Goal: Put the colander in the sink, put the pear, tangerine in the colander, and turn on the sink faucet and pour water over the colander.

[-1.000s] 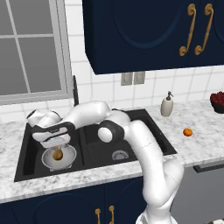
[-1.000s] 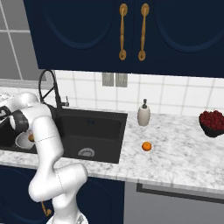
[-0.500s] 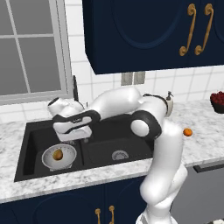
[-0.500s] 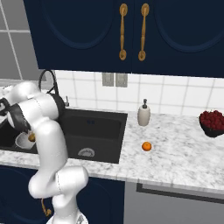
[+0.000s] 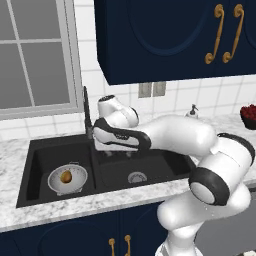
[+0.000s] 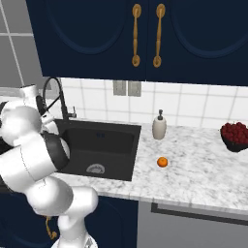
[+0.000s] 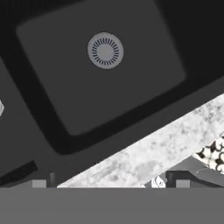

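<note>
1. Now, counter (image 6: 193, 169): pale grey-veined marble, flat and glossy, running out to the right of the sink. Likely slick under a round fruit, so come down on it from straight above, not from the side.
2. Sink (image 5: 50, 145): matte black, rectangular, two basins, each with a round silver drain (image 7: 105, 50). Lift well clear of its right rim when swinging out over the counter.
3. Sink faucet (image 6: 64, 104): slim black gooseneck at the back edge of the sink, looks off, no stream visible. Leave for last and keep the wrist away from it on the way past.
4. Colander (image 5: 80, 175): silvery perforated metal bowl with a rolled rim, seated in the sink's left basin. Placed, by the look of it; serves as the drop target.
5. Gripper (image 5: 120, 151): hangs over the sink's right basin, jaws spread wide, nothing between them. Keep them wide until they straddle the fruit.
6. Soap dispenser (image 6: 159, 127): cream, rounded bottle just right of the sink, behind the fruit; avoid clipping it.
7. Pear (image 5: 66, 176): yellow-brown, slightly elongated, lying inside the colander in the sink.
8. Tangerine (image 6: 162, 162): small, round, bright orange, alone on the counter just right of the sink. Probably the next pick; close gently at its widest part so it cannot roll or squirt out.
</note>
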